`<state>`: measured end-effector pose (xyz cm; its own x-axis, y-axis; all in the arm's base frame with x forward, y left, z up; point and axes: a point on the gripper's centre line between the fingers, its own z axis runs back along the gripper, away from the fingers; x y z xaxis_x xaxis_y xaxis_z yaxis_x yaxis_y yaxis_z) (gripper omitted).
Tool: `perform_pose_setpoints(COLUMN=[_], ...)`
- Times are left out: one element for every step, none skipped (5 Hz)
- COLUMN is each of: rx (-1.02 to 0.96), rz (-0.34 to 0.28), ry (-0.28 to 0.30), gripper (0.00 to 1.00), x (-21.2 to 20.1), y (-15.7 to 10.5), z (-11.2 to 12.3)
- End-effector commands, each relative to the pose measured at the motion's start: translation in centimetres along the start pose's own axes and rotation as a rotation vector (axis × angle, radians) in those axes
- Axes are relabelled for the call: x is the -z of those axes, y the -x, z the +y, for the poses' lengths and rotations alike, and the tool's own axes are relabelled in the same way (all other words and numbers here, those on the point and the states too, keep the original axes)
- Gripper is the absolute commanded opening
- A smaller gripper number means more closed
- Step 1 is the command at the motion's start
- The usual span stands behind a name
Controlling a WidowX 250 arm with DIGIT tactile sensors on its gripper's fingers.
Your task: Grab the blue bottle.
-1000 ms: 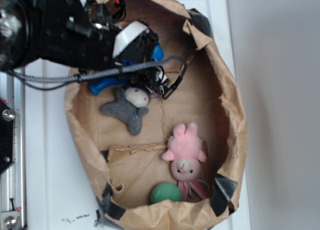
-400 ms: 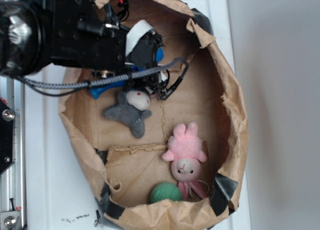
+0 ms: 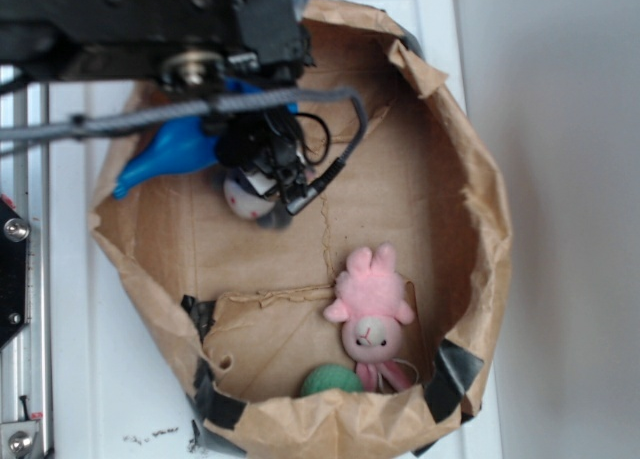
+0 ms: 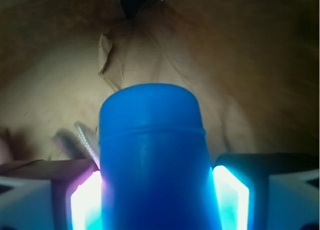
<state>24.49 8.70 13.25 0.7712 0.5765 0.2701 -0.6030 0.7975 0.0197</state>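
The blue bottle is held in my gripper, lifted above the floor of the brown paper bag, its narrow end pointing left over the bag's rim. In the wrist view the bottle fills the middle, and both fingers press its sides; one finger glows at the right. The gripper is shut on the bottle. The arm hides most of the bottle's body in the exterior view.
A grey plush toy shows partly under the gripper. A pink plush rabbit and a green ball lie at the front of the bag. A black cable hangs from the arm. White surface lies around the bag.
The gripper has risen with the blue bottle, which now points left over the bag's rim. The arm now covers most of the grey plush. The bag's rim has shifted.
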Motion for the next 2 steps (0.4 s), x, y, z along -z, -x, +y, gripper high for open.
perform_pose_setpoints(rx=[0.074,0.085], rz=[-0.028,-0.028], ry=[0.080,0.103], gripper=[0.00,0.00], x=[-5.7,-6.7], y=[-0.8,-0.9], z=[-0.4,-1.4])
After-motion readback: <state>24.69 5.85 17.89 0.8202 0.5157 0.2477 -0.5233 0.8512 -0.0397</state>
